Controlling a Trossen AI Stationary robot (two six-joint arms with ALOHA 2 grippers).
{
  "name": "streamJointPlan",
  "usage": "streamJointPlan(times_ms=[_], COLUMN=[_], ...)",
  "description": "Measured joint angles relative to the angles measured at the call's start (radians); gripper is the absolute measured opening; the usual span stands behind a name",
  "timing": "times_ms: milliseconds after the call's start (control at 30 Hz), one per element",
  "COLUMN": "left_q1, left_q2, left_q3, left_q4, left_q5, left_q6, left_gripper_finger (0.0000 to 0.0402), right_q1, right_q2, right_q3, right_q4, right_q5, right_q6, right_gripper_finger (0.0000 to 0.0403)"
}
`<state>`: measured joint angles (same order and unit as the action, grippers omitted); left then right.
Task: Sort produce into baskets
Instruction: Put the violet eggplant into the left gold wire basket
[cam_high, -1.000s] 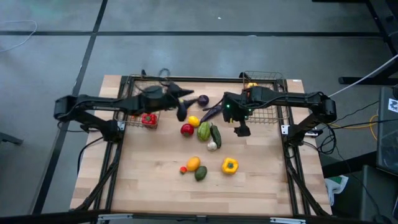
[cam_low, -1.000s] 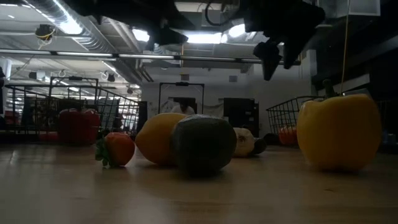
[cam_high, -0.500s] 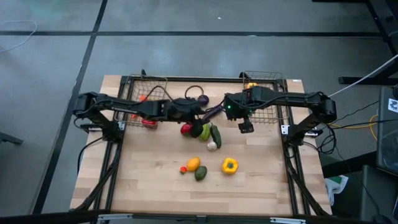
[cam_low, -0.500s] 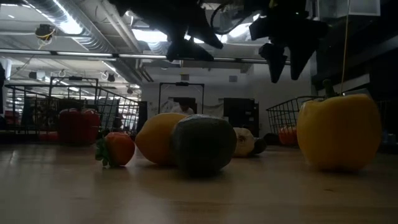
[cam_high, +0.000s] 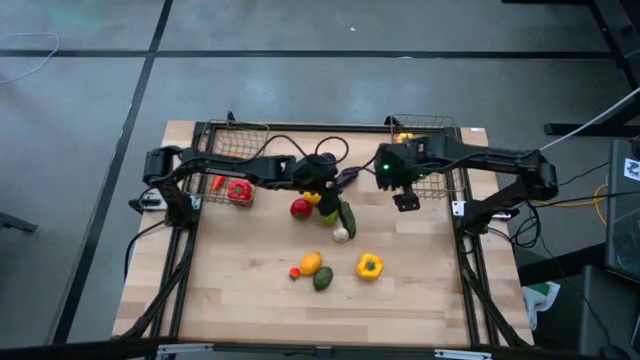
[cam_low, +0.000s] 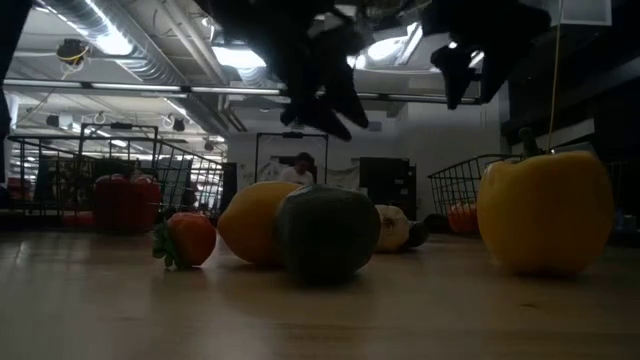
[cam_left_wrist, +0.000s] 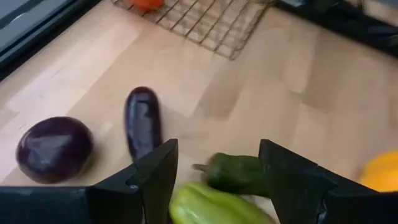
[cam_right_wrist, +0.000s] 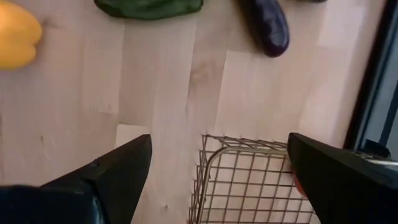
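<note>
The produce lies mid-table: a light-green pepper (cam_left_wrist: 208, 208), a dark cucumber (cam_left_wrist: 235, 173), a long eggplant (cam_left_wrist: 142, 119), a round purple piece (cam_left_wrist: 55, 149), a red piece (cam_high: 299, 208) and a lemon (cam_high: 312, 198). My left gripper (cam_left_wrist: 217, 149) hangs open over this cluster, its fingers on either side of the light-green pepper and above it. My right gripper (cam_high: 405, 200) is open and holds nothing, above the near corner of the right basket (cam_right_wrist: 249, 180). The left basket (cam_high: 235, 128) holds a red pepper (cam_high: 238, 190).
Nearer the front edge lie an orange lemon (cam_high: 311, 263), a small red piece (cam_high: 294, 272), an avocado (cam_high: 322, 280) and a yellow pepper (cam_high: 369, 266). A white piece (cam_high: 341, 235) lies by the cucumber. Bare wood spreads at the front left and right.
My left gripper has reached from beside the left basket toward the table's right, sunk and tipped its fingers more steeply down, and now covers the light-green pepper in the high view. My right gripper has risen a little and drawn toward the right basket. No produce has moved.
</note>
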<state>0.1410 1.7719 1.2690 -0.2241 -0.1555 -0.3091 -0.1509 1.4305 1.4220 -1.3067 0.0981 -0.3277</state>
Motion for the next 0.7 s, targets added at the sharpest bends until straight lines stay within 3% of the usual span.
streamJointPlan(times_ms=[367, 700], left_q1=[0.088, 0.105], left_q2=[0.165, 0.256], left_q3=[0.033, 0.034], left_q4=[0.006, 0.059], left_q5=[0.017, 0.063], left_q6=[0.028, 0.026], left_gripper_finger=[0.0221, 0.0221], right_q1=[0.000, 0.000], right_q2=[-0.140, -0.159], right_q3=[0.000, 0.000], right_q4=[0.007, 0.024], right_q5=[0.000, 0.006], right_q6=[0.040, 0.040], right_gripper_finger=[0.0372, 0.0372])
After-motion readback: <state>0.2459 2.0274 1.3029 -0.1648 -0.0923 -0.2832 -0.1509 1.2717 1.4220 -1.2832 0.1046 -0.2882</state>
